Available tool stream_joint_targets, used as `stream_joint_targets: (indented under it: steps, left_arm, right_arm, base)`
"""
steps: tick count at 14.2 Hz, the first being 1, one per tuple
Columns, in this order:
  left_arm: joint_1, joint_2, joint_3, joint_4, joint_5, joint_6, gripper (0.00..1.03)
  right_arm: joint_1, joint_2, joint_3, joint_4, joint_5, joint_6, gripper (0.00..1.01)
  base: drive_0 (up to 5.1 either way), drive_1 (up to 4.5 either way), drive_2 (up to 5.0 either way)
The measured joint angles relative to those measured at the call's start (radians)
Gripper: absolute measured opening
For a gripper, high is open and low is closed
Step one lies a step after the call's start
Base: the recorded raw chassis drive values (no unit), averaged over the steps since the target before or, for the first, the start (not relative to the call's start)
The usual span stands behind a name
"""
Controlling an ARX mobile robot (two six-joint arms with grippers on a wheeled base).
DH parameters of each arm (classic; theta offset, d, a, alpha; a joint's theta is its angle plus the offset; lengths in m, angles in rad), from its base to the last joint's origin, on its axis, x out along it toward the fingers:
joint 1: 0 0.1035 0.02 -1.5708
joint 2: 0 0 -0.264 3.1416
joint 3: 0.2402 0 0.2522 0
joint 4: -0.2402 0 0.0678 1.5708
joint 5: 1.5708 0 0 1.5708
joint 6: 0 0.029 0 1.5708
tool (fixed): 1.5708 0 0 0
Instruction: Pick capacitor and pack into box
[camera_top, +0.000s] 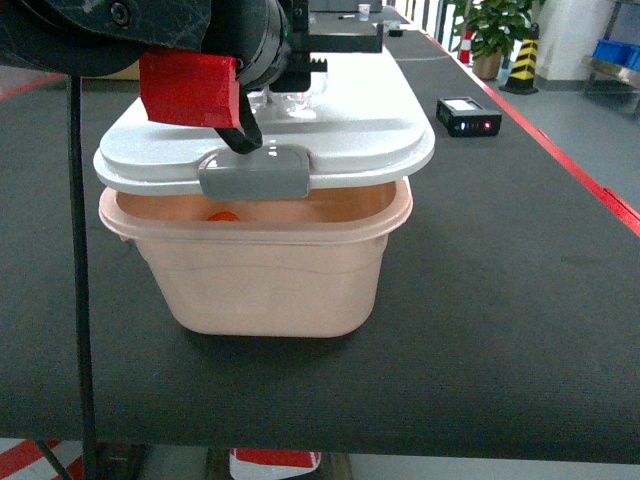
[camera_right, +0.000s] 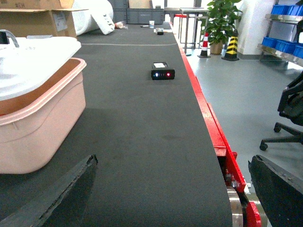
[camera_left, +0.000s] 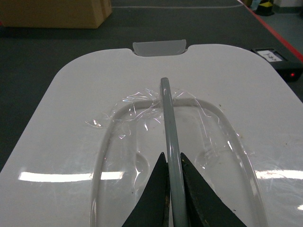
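Capacitor (camera_top: 223,215) small, orange-red, rounded, lies inside box (camera_top: 270,270) by the back wall, half hidden behind the box's front rim. Box is a pale pink tub on black belt (camera_top: 500,300); white lid (camera_top: 330,130) tilted, front raised, gap showing. Left gripper (camera_left: 171,165) pinched on grey handle (camera_left: 166,109) of lid. Right gripper (camera_right: 173,194) spread wide, holding nothing, low over belt right of box. Black device (camera_top: 468,115) well apart
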Motion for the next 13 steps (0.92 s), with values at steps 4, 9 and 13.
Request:
stream_joint_targets:
  steps: [4, 9, 13]
  left_arm:
    - [-0.001, 0.031, 0.021, -0.024, -0.001, 0.001, 0.02]
    - [0.006, 0.035, -0.015, -0.017, 0.03, 0.011, 0.02]
    - [0.03, 0.028, -0.057, 0.016, 0.038, 0.019, 0.02]
  right_arm:
    - [0.0, 0.0, 0.0, 0.0, 0.0, 0.0, 0.98]
    - [0.0, 0.0, 0.0, 0.0, 0.0, 0.0, 0.98]
    - [0.0, 0.0, 0.0, 0.0, 0.0, 0.0, 0.98]
  base:
    - [0.0, 0.0, 0.0]
    - [0.0, 0.0, 0.0]
    - [0.0, 0.0, 0.0]
